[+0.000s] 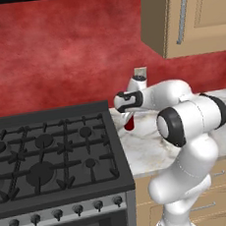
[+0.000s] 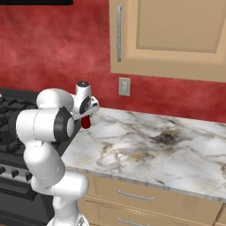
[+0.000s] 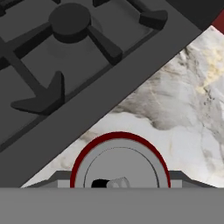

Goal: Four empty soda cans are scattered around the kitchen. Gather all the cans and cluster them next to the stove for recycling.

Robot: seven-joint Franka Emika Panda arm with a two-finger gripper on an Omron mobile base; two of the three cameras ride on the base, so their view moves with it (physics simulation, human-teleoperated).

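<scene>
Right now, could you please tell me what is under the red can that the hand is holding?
Marble counter lies under the red can, beside the stove. The can covers the spot directly below, so contact cannot be seen.

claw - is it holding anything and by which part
A red can, gripped by its sides near the top; the claw is shut on it beside the stove.

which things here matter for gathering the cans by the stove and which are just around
Job things:
- red soda can, gripped in the gripper, held over the marble counter right beside the stove
- stove

Just around:
- upper cabinet
- wall outlet
- counter drawers
</scene>
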